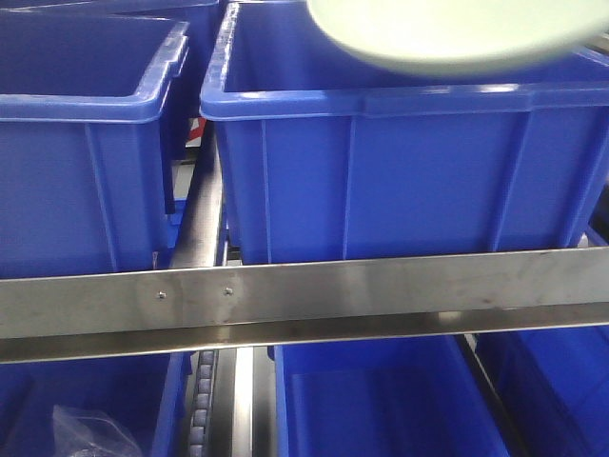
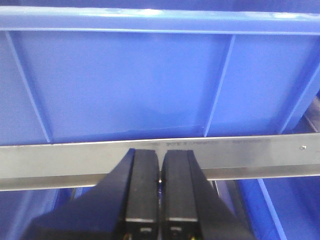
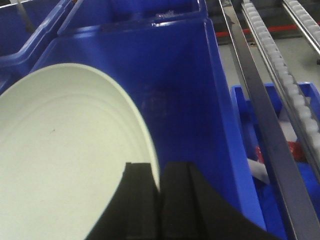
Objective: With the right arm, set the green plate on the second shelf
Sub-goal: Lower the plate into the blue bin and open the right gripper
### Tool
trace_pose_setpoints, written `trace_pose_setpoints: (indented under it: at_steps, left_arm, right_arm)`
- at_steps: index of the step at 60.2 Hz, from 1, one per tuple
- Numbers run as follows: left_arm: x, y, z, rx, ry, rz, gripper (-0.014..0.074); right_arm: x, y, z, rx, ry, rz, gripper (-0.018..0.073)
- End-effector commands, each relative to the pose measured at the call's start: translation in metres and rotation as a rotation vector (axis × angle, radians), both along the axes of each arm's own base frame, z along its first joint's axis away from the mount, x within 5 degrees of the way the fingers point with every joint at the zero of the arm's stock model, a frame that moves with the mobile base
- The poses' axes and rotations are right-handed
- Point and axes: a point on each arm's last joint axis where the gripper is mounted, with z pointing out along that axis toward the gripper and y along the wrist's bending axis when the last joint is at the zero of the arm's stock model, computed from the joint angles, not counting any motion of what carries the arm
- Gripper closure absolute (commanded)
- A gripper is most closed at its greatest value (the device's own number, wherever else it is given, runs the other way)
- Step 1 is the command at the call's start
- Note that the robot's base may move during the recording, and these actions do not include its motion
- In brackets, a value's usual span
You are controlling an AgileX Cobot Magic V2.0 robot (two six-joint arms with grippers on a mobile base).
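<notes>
Two blue bins (image 1: 381, 181) sit side by side on the upper shelf, three more below, all cropped. One steel rail (image 1: 304, 295) crosses mid-frame. The plate (image 3: 60, 165), cut off top right, hangs over the right bin, clamped at its rim by the right tool (image 3: 160, 200). The left tool (image 2: 160, 192) is closed, empty.

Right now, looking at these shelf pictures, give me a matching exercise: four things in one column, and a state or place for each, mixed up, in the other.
Things
1. green plate
2. left gripper
3. steel rail
4. right gripper

States or places
A. shut, holding nothing
B. runs across the front of the blue bins
C. held over the open blue bin
D. clamped on a rim

Pairs: 1-C, 2-A, 3-B, 4-D
</notes>
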Motion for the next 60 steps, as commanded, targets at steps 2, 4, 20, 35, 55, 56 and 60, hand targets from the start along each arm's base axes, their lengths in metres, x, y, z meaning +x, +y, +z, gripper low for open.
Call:
trace_pose_setpoints:
  at_steps: [2, 4, 20, 35, 55, 56, 60]
  left_arm:
    - [0.001, 0.0, -0.005, -0.002, -0.061, 0.002, 0.0472]
    - [0.001, 0.0, -0.005, -0.002, -0.061, 0.002, 0.0472]
    - [0.001, 0.0, -0.005, -0.002, -0.061, 0.002, 0.0472]
    - [0.001, 0.0, -0.005, -0.002, -0.061, 0.002, 0.0472]
    - [0.001, 0.0, -0.005, -0.002, -0.061, 0.002, 0.0472]
    - [0.001, 0.0, -0.005, -0.002, -0.061, 0.002, 0.0472]
    - [0.001, 0.0, -0.005, -0.002, -0.061, 0.002, 0.0472]
  right_arm:
    - [0.039, 0.008, 0.044, 0.037, -0.182, -0.002, 0.0504]
    - [0.05, 0.01, 0.046, 0.036, -0.18, -0.002, 0.0504]
    - [0.129, 0.027, 0.039, 0.013, -0.069, 0.002, 0.0381]
    - [0.134, 0.028, 0.033, 0.005, -0.028, 0.005, 0.0177]
    - [0.076, 0.017, 0.041, 0.0, -0.003, 0.006, 0.0288]
    - [0.072, 0.016, 0.037, -0.001, 0.002, 0.006, 0.031]
    - [0.046, 0.01, 0.031, 0.002, -0.025, 0.005, 0.0437]
